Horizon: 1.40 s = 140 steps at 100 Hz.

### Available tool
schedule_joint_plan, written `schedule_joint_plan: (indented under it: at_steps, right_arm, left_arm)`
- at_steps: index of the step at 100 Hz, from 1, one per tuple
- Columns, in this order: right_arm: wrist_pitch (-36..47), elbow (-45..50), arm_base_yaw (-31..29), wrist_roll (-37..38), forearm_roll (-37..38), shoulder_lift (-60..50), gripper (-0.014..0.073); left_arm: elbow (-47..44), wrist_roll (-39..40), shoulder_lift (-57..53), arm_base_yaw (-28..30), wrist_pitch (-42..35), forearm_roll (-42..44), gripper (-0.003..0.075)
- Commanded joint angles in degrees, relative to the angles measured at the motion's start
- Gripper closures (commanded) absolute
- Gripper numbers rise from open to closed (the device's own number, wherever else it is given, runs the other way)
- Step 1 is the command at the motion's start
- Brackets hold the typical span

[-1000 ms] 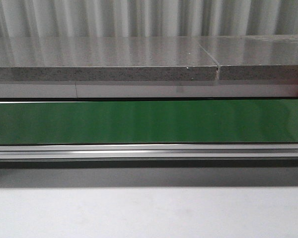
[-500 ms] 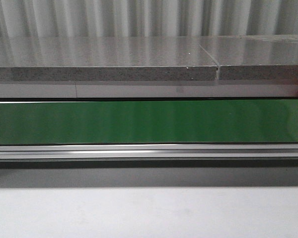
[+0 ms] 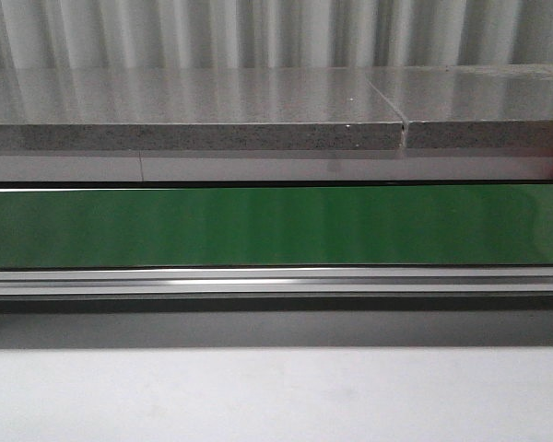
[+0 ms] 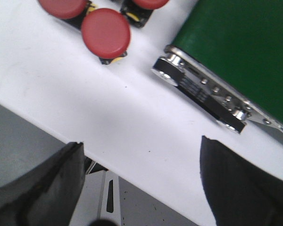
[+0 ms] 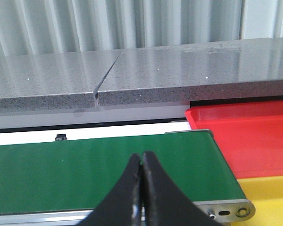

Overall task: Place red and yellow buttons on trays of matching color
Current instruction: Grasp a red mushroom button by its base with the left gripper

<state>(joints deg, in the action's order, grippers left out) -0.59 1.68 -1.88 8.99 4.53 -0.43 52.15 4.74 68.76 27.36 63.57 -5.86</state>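
Our left gripper (image 4: pixel 140 186) gapes wide and empty short of the red buttons (image 4: pixel 105 33); our right gripper (image 5: pixel 141 188) is closed, empty. Descending here, we'd miss them.

The conveyor belt (image 3: pixel 276 226) looks smooth, faintly glossy green, edged by a brushed metal rail (image 3: pixel 276 279). Behind it, a speckled stone-like slab (image 3: pixel 184 110) shines. Red buttons (image 4: pixel 106 33) look matt plastic.

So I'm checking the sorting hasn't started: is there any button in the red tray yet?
No, in the right wrist view the visible part of the red tray is bare, no button in it.
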Motion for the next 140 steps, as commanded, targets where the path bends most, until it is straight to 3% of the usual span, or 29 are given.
schedule_joint_plan:
  at_steps: [1, 101, 110, 130, 140]
  right_arm:
    - [4.5, -1.0, -0.2, -0.2, 0.1, -0.7, 0.0662]
    - [4.5, -1.0, -0.2, -0.2, 0.1, -0.7, 0.0662]
    - [4.5, -1.0, -0.2, -0.2, 0.1, -0.7, 0.0662]
    - [4.5, -1.0, -0.2, -0.2, 0.1, -0.7, 0.0662]
    - [4.5, -1.0, -0.2, -0.2, 0.1, -0.7, 0.0662]
  left_arm:
    - [1.8, -0.8, 1.3, 2.6, -0.7, -1.5, 0.0219]
    - [1.8, -0.9, 20.5, 3.8, -19.8, -5.1, 0.0222]
    - [1.8, -0.9, 21.0, 3.8, -20.7, -5.1, 0.0259]
    - [1.8, -0.9, 21.0, 3.8, -21.8, -5.1, 0.0475]
    - [1.8, -1.2, 21.0, 3.8, -21.8, -5.1, 0.051]
